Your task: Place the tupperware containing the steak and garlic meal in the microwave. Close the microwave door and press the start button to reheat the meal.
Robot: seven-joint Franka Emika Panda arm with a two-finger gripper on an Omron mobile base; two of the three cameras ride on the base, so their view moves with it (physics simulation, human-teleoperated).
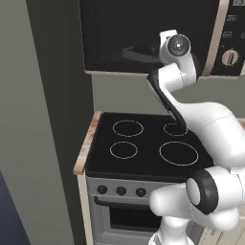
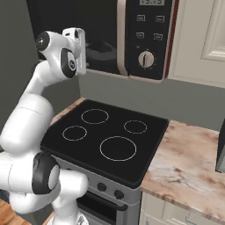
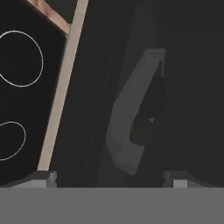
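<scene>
Hovering wide open before the closed microwave door [image 2: 74, 30], the gripper [image 3: 109, 177] faces its glass, where the tupperware [image 3: 131, 118] with the steak and garlic meal [image 3: 146, 111] sits inside; the dial [image 2: 146, 59] waits right

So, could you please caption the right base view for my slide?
White arm raised to the closed microwave door, above the black stovetop.

My fingertips [image 3: 43, 177] spread wide, pressed near microwave door [image 1: 139, 33]; shut door blocks way to tupperware [image 3: 131, 118] seen dim behind window. Beige handle [image 2: 121, 37] stands at door's right edge, control panel [image 2: 149, 35] beyond. Open air below over stovetop [image 2: 105, 132]. Counter [image 2: 189, 167] right of stove holds a dark object.
</scene>
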